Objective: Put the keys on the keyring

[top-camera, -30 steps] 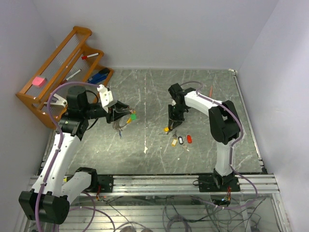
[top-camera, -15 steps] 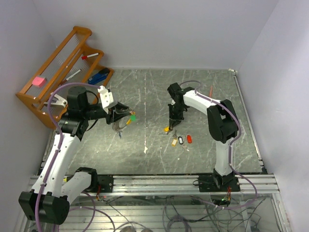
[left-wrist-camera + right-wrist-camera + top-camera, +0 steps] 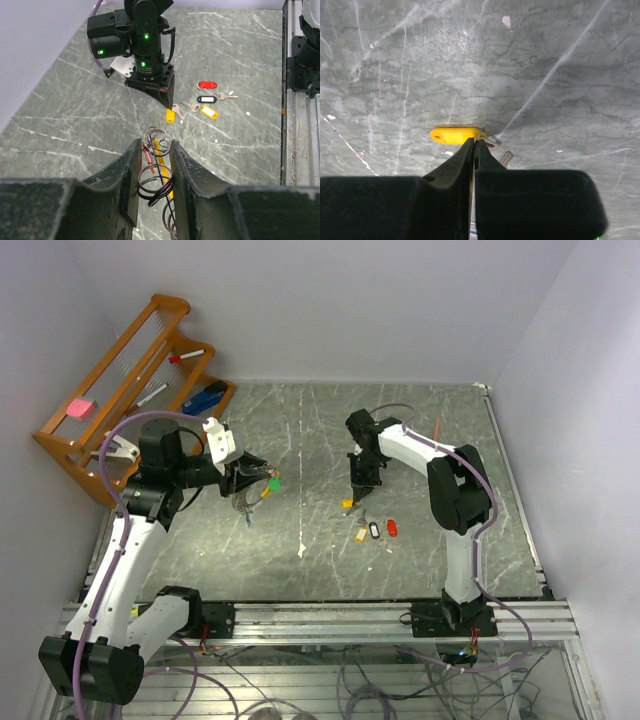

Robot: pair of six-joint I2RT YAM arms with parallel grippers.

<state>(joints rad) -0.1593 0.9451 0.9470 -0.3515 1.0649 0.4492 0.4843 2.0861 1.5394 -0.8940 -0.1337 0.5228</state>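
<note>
My right gripper (image 3: 474, 142) is pinched fully together at the ring end of one yellow key (image 3: 457, 134) on the table (image 3: 300, 440). Three more lie close by: red key (image 3: 207, 85), black-and-white key (image 3: 206, 99), second yellow key (image 3: 210, 112). Well apart, my left gripper (image 3: 154, 145) clamps the one keyring (image 3: 155, 170).

surface (image 3: 300, 430) | grey marbled slab is carrying keys (image 3: 374, 530) | yellow-, white-, red-tagged ones are lying clustered together

Bright, even light; soft shadows.
</note>
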